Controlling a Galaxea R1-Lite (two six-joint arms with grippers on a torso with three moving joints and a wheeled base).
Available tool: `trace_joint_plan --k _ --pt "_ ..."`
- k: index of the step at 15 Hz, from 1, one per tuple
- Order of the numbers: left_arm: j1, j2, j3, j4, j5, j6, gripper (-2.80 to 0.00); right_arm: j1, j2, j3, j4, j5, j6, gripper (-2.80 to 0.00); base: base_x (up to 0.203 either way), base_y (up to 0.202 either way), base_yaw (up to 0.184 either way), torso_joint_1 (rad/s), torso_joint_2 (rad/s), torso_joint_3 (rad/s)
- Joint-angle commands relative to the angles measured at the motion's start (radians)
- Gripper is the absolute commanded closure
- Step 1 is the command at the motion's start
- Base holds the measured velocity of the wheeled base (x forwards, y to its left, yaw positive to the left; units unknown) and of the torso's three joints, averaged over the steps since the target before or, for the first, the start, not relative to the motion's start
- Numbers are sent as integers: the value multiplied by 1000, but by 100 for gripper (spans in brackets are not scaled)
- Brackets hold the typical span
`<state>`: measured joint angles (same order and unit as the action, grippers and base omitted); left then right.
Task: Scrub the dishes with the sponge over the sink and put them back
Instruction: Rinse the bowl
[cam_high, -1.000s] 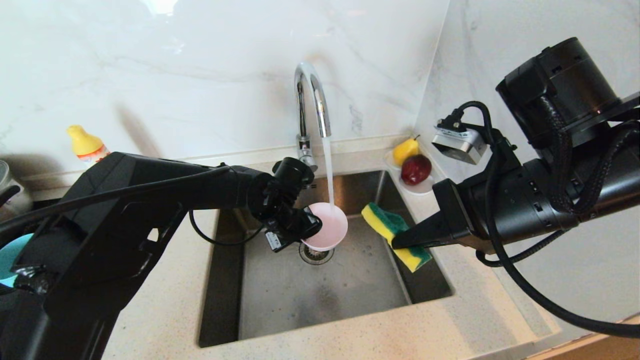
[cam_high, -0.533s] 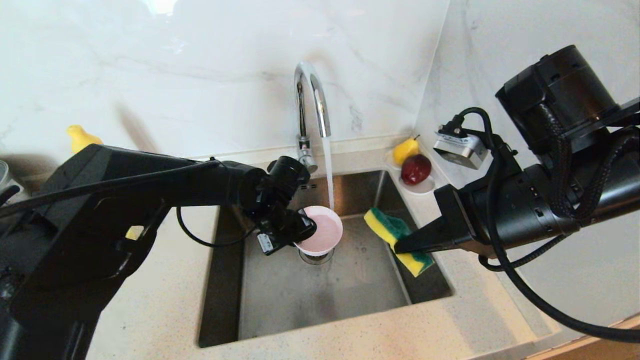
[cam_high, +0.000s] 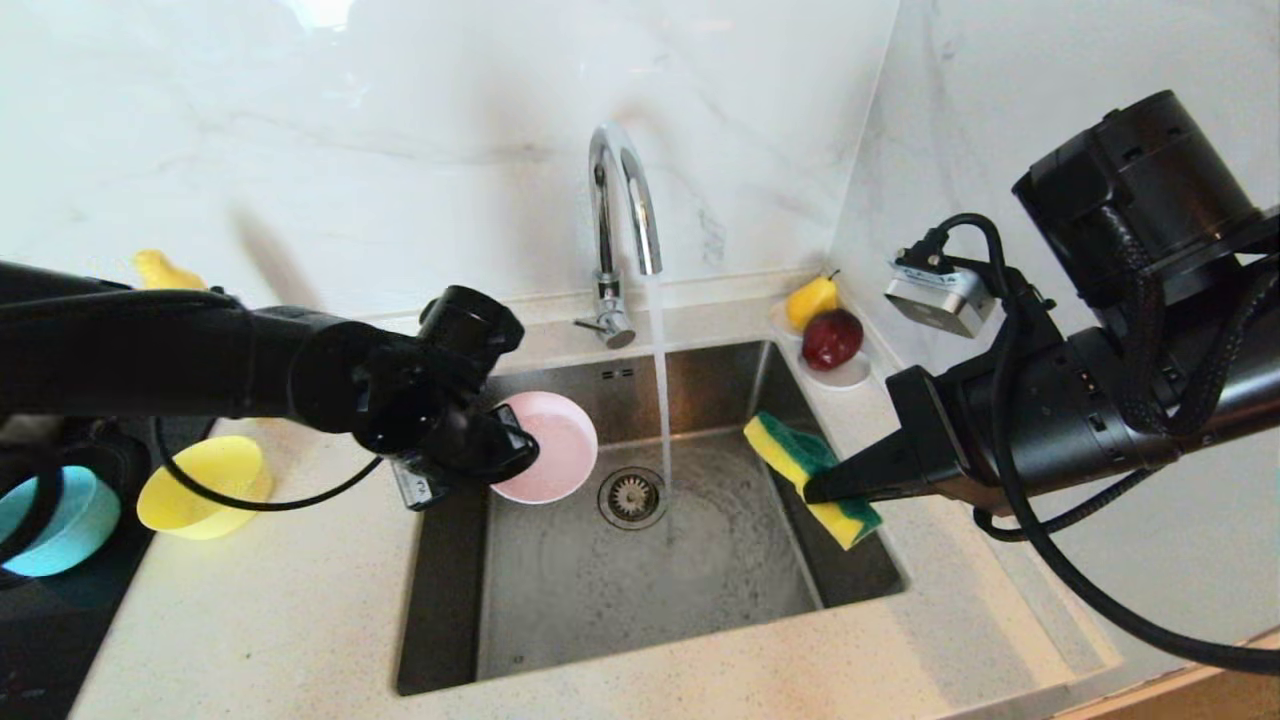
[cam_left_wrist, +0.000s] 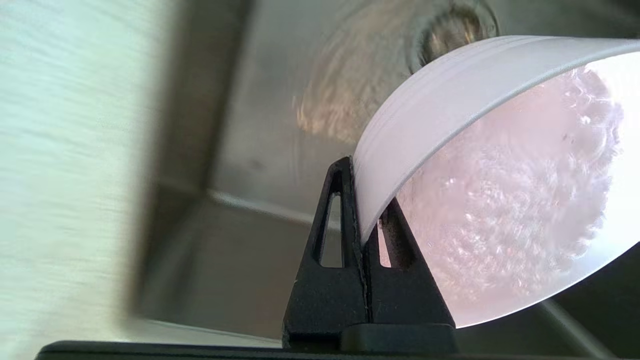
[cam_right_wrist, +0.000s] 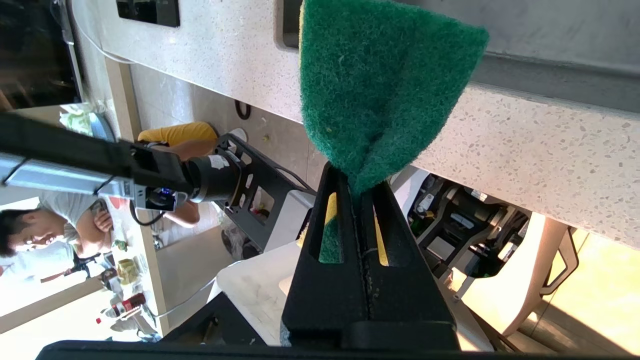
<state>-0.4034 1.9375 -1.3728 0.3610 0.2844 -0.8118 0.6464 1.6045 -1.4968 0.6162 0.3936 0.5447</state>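
Note:
The pale pink bowl (cam_high: 550, 445) hangs tilted over the left part of the sink (cam_high: 620, 600), clear of the water stream. My left gripper (cam_high: 500, 455) is shut on its rim. In the left wrist view the fingers (cam_left_wrist: 367, 210) pinch the bowl's wall (cam_left_wrist: 450, 100), and water ripples inside it. My right gripper (cam_high: 815, 490) is shut on the green-and-yellow sponge (cam_high: 805, 470) over the sink's right edge; the pinched sponge (cam_right_wrist: 380, 85) bulges beyond the right gripper (cam_right_wrist: 357, 185). A yellow bowl (cam_high: 200, 485) and a teal bowl (cam_high: 50, 525) sit on the counter at left.
Water runs from the chrome faucet (cam_high: 620, 200) onto the basin floor beside the drain strainer (cam_high: 632, 495). A white saucer with fruit (cam_high: 830, 350) sits at the back right corner. A yellow-capped bottle (cam_high: 160, 270) stands at the back left wall.
My left arm has drawn the pink bowl out from under the stream and to the left, uncovering the yellow and teal bowls. The right gripper with the sponge has barely shifted.

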Motion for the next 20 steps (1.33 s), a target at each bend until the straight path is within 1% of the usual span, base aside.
trace_joint_plan --k 1,2,3,4,5,6,7,10,12,15,17,20 --pt "45 -141 153 -130 11 41 0 -1 0 1 4 1 3 0 0 0 0 0 0 0" --pt "66 -195 219 -236 15 95 0 -1 6 1 4 1 4 0 0 0 0 0 0 0" --pt "82 -229 261 -338 22 161 0 -2 12 0 4 1 3 0 0 0 0 0 0 0" --pt "91 -255 283 -419 46 224 0 -5 14 0 4 2 3 0 0 0 0 0 0 0" --pt "94 -262 289 -478 91 287 0 -5 13 0 4 4 3 0 0 0 0 0 0 0" --pt "97 -265 290 -535 126 336 0 -6 10 1 4 5 4 0 0 0 0 0 0 0" --pt "99 -267 291 -604 141 377 0 -8 8 3 5 5 4 0 0 0 0 0 0 0" --pt "107 -282 312 -808 148 498 0 -16 7 12 4 7 4 0 0 0 0 0 0 0" --pt "107 -293 333 -923 145 548 0 -16 8 10 4 7 3 0 0 0 0 0 0 0" --pt "107 -309 353 -1060 135 633 0 -16 5 13 4 9 4 0 0 0 0 0 0 0" --pt "107 -335 357 -1103 105 656 0 -16 4 15 4 11 4 0 0 0 0 0 0 0" --pt "107 -404 362 -1126 37 666 0 -16 0 15 5 11 4 0 0 0 0 0 0 0"
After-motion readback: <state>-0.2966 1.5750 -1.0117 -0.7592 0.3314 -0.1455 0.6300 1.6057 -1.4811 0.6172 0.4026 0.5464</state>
